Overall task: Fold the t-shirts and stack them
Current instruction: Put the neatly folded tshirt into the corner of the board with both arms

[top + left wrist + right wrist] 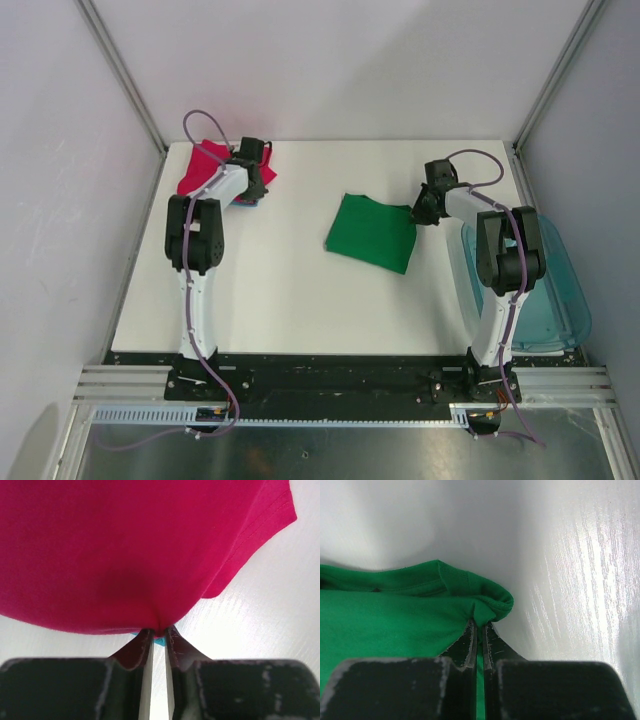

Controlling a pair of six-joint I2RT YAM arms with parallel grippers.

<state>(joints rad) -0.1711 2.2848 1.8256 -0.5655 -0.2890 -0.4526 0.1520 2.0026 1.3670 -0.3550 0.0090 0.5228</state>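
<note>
**Green shirt pinched at one corner; stack well off to the left of the tool**

The right gripper is seen pressed together on a bunched corner of the green shirt; the cloth is nipped between the fingertips, with the rest of the folded panel spread to the tool's left and lying flat on the table. From above, the panel reads as a near-square set askew to the table edges; its slightly longer axis appears to run from the held corner leftward, away from the tool, though the difference is small.

The left gripper is likewise closed, on the near edge of the magenta shirt; that shirt fans out ahead of its fingertips, and a sliver of what is judged to be the light blue shirt shows just beneath the pinch.

The coming move is judged to turn on this: the magenta pile lies well apart from the right tool, beyond the green panel and further from the bases; the green shirt would have to be carried leftward, along its own long axis. The right arm is the nearer to it. The bin lies on the tool's other side.
</note>
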